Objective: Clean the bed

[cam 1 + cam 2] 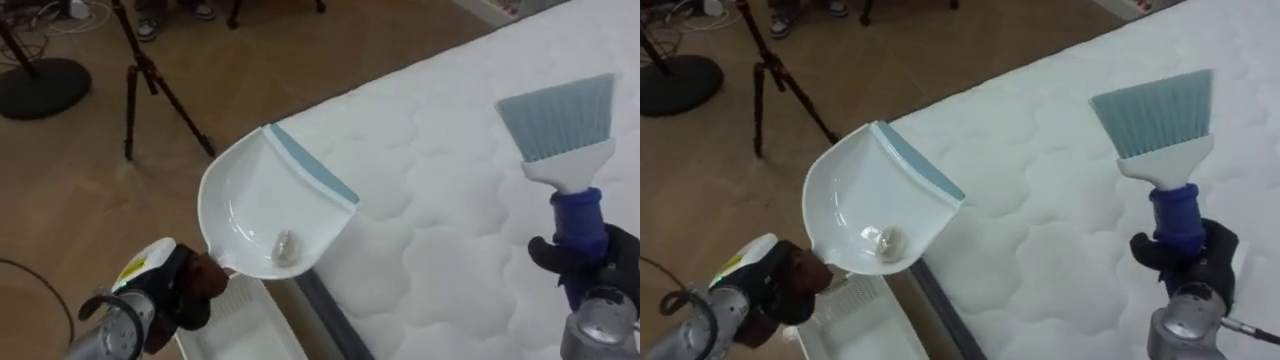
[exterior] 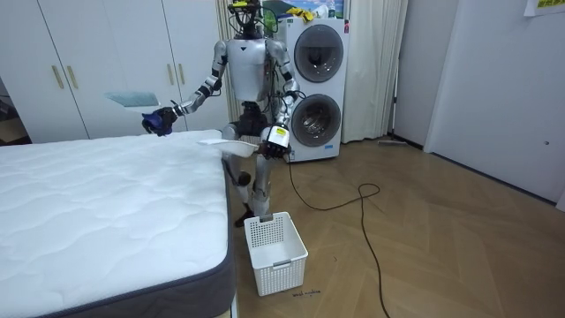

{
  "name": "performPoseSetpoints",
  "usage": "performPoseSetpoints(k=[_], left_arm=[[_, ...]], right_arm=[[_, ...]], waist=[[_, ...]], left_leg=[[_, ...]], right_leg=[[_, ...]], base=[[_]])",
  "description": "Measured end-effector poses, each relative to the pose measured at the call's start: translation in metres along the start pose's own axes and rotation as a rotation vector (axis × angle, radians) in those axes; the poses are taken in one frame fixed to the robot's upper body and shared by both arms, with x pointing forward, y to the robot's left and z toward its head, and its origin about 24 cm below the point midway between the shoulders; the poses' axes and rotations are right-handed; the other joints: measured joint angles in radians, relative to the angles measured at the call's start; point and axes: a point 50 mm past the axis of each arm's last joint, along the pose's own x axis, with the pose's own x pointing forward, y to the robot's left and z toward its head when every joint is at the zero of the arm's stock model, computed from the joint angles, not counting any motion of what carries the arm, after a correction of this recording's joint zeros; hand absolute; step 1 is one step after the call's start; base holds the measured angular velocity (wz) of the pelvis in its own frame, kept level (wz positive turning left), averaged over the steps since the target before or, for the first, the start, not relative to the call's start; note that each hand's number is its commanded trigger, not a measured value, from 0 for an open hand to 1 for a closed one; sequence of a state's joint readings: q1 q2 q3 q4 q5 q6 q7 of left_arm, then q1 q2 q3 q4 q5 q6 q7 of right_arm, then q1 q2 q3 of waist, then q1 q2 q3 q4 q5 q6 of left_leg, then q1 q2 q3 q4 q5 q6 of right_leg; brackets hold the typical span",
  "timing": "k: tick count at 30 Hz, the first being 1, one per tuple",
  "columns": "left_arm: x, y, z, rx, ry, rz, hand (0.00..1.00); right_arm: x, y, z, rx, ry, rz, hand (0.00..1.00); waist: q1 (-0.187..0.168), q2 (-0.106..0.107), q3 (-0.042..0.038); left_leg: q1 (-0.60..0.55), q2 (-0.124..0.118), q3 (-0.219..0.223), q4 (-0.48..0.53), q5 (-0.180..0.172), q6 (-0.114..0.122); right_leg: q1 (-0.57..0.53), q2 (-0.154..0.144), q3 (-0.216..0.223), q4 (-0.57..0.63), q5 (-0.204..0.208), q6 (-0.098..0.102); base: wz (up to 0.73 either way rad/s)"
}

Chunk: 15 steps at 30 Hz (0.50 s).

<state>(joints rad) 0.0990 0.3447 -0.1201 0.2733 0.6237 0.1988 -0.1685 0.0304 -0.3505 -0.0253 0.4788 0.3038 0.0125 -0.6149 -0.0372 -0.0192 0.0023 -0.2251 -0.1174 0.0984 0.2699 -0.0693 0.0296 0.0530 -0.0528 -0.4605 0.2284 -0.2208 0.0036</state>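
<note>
My left hand (image 1: 185, 290) is shut on the handle of a white dustpan (image 1: 262, 205) with a pale blue lip, held level beside the bed's edge over the floor. A small crumpled scrap (image 1: 285, 246) lies in the pan's deep end. My right hand (image 1: 590, 255) is shut on the blue handle of a brush (image 1: 562, 130), bristles pointing up, above the white quilted mattress (image 1: 440, 200). In the room view I stand at the far corner of the mattress (image 2: 97, 203), with the dustpan (image 2: 221, 140) and the brush (image 2: 132, 100) both raised.
A white slatted basket (image 1: 240, 325) stands on the wooden floor right under the dustpan, next to the bed; it is the basket (image 2: 275, 252) near my feet. A tripod (image 1: 150, 75) and a round stand base (image 1: 40, 85) are on the floor to my left. Washing machines (image 2: 313, 79) stand behind me.
</note>
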Motion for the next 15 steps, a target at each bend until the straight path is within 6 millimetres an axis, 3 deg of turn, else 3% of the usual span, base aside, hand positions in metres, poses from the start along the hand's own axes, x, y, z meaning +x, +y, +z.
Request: performPoseSetpoints(k=[1, 2, 3, 4, 5, 6, 7, 8, 9, 11, 12, 15], left_arm=[[0.0, -0.001, 0.001, -0.007, -0.005, 0.001, 1.0], [0.0, -0.001, 0.002, -0.008, -0.008, 0.001, 1.0], [0.0, 0.003, 0.003, -0.002, -0.016, 0.013, 1.0], [0.0, 0.006, 0.001, 0.01, -0.012, 0.019, 1.0], [0.0, 0.007, 0.0, 0.016, -0.01, 0.021, 1.0], [0.0, 0.011, 0.0, 0.015, -0.018, 0.037, 1.0], [0.0, 0.017, 0.0, 0.016, -0.032, 0.054, 1.0], [0.0, 0.019, -0.001, 0.01, -0.032, 0.057, 1.0], [-0.001, 0.022, -0.004, 0.008, -0.023, 0.065, 1.0], [-0.002, 0.025, -0.006, 0.026, -0.015, 0.073, 1.0], [-0.002, 0.026, -0.005, 0.036, -0.022, 0.079, 1.0], [-0.003, 0.029, 0.0, 0.044, -0.04, 0.093, 1.0]], right_arm=[[0.002, -0.003, 0.004, 0.028, -0.003, -0.025, 0.0], [0.002, -0.004, 0.006, 0.04, -0.007, -0.034, 0.0], [0.003, -0.005, 0.009, 0.054, -0.017, -0.049, 0.0], [0.001, -0.004, 0.004, 0.063, 0.003, -0.051, 0.0], [0.0, -0.004, 0.002, 0.067, 0.014, -0.051, 0.0], [0.0, -0.006, 0.001, 0.078, 0.02, -0.06, 0.0], [0.002, -0.007, 0.007, 0.087, 0.005, -0.079, 0.0], [0.004, -0.007, 0.009, 0.09, -0.001, -0.084, 0.0], [0.006, -0.004, 0.014, 0.095, -0.011, -0.079, 0.0], [0.003, -0.003, 0.009, 0.089, 0.004, -0.074, 0.0], [0.003, -0.004, 0.009, 0.089, 0.005, -0.084, 0.0], [0.003, -0.003, 0.007, 0.084, 0.014, -0.096, 0.0]], waist=[[0.004, -0.001, -0.0001], [0.003, 0.003, -0.0002], [0.017, 0.028, 0.0057], [0.048, 0.032, 0.0074], [0.046, 0.032, 0.0046], [0.013, -0.002, -0.0021], [0.039, 0.0, 0.0061], [0.058, 0.008, 0.006], [0.079, 0.023, 0.0099], [0.064, 0.008, 0.0094], [0.059, -0.001, 0.0111], [0.057, -0.004, 0.0125]], left_leg=[[0.023, -0.019, -0.008, -0.06, 0.032, -0.044], [0.023, -0.018, 0.005, -0.063, 0.035, -0.028], [-0.008, 0.007, 0.032, -0.003, 0.006, 0.063], [-0.006, -0.001, 0.005, 0.021, -0.006, 0.074], [0.0, -0.014, -0.018, 0.005, 0.002, 0.045], [0.007, -0.037, -0.006, -0.01, 0.009, -0.044], [-0.013, 0.048, 0.069, 0.145, -0.083, 0.033], [-0.024, 0.083, 0.067, 0.195, -0.137, 0.033], [-0.04, 0.086, 0.043, 0.235, -0.187, 0.047], [-0.023, 0.052, 0.0, 0.205, -0.168, 0.068], [-0.011, 0.033, -0.015, 0.179, -0.148, 0.094], [-0.005, 0.018, -0.057, 0.173, -0.134, 0.124]], right_leg=[[-0.016, 0.007, 0.046, -0.025, 0.021, -0.026], [-0.015, 0.0, 0.041, -0.021, 0.027, -0.022], [-0.021, 0.012, 0.041, 0.018, 0.008, -0.012], [-0.033, 0.022, 0.051, 0.047, -0.011, -0.017], [-0.034, 0.022, 0.051, 0.041, -0.012, -0.032], [-0.042, -0.035, 0.032, 0.033, -0.011, -0.031], [-0.061, -0.051, 0.021, 0.084, -0.039, -0.024], [-0.071, -0.057, 0.015, 0.123, -0.06, -0.018], [-0.092, -0.067, 0.006, 0.19, -0.085, 0.006], [-0.098, -0.072, 0.051, 0.202, -0.083, 0.016], [-0.111, -0.086, 0.081, 0.206, -0.07, 0.029], [-0.116, -0.078, 0.14, 0.235, -0.063, 0.038]], base=[[0.67], [0.41], [0.17], [0.27], [0.72], [0.84], [0.5], [-0.25], [0.0], [0.59], [0.58], [0.57]])
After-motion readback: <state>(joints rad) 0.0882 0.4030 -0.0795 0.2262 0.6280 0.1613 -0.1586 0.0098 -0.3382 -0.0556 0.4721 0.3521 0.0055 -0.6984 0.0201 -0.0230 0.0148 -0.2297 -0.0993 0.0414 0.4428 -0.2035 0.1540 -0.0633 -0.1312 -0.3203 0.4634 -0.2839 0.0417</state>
